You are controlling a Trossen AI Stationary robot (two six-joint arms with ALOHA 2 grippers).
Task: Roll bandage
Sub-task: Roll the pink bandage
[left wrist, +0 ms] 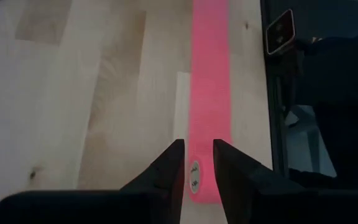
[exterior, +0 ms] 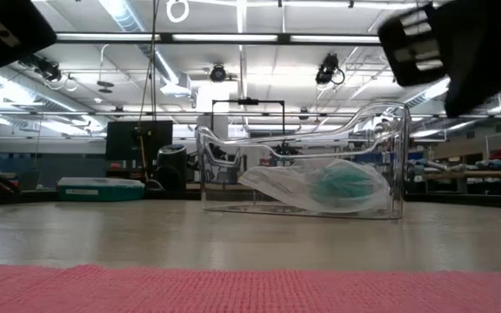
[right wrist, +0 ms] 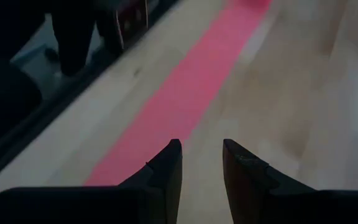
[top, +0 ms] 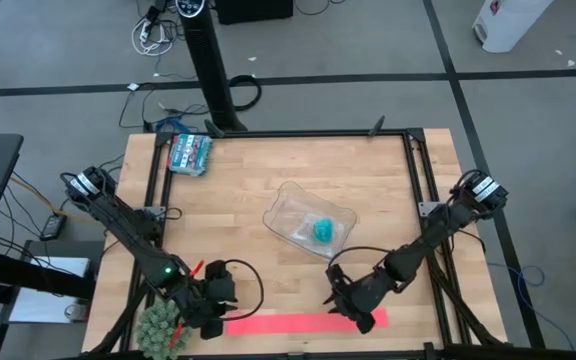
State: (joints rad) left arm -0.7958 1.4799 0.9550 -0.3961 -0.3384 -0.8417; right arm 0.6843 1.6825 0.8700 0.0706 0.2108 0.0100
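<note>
flat pink bandage (top: pixel 298 323) between hands

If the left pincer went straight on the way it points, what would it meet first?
Probably the bandage: the left pincer sits open over its near end, the strip running ahead between the fingertips. Height above it is unclear.

Open tabletop (top: pixel 238 190): bare wood between the far edge and the near strip.
Middle obstacle: clear container (top: pixel 310 219) holding a teal roll (top: pixel 323 230).
Far-left corner: a packet (top: pixel 190 153) lies there.
Near edge: the bandage (top: pixel 303 323) lies flat, with the left pincer (top: pixel 211 322) and right pincer (top: pixel 353 312) at its ends.
Near-left corner: green spiky object (top: pixel 158 323) beside the left arm.
</note>
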